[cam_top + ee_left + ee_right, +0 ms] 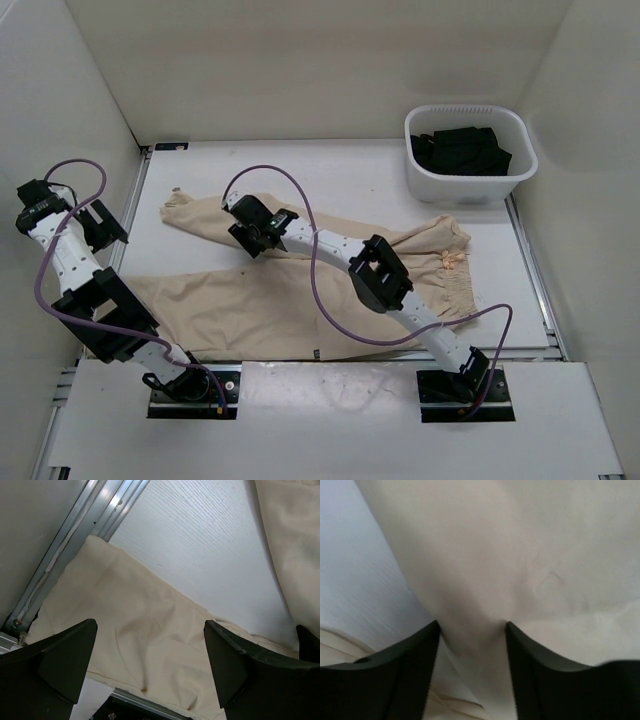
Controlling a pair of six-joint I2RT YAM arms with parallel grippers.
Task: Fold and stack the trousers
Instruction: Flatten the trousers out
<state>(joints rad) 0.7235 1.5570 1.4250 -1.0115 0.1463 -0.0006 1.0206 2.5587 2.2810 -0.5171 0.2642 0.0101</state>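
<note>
The beige trousers (300, 300) lie spread on the white table, waist at the right, two legs running left. My right gripper (243, 232) is low over the upper leg. In the right wrist view its jaws (472, 630) stand partly apart, straddling a raised edge of the leg fabric (520, 555), which lies between the fingertips. My left gripper (105, 232) is by the left wall, above the lower leg's hem end. In the left wrist view it (150, 645) is open wide and empty over the wrinkled fabric (140, 630).
A white bin (520, 165) holding black garments (460, 150) stands at the back right. Metal rails run along the table's left edge (75, 540) and right edge (530, 270). White walls enclose the left, back and right sides.
</note>
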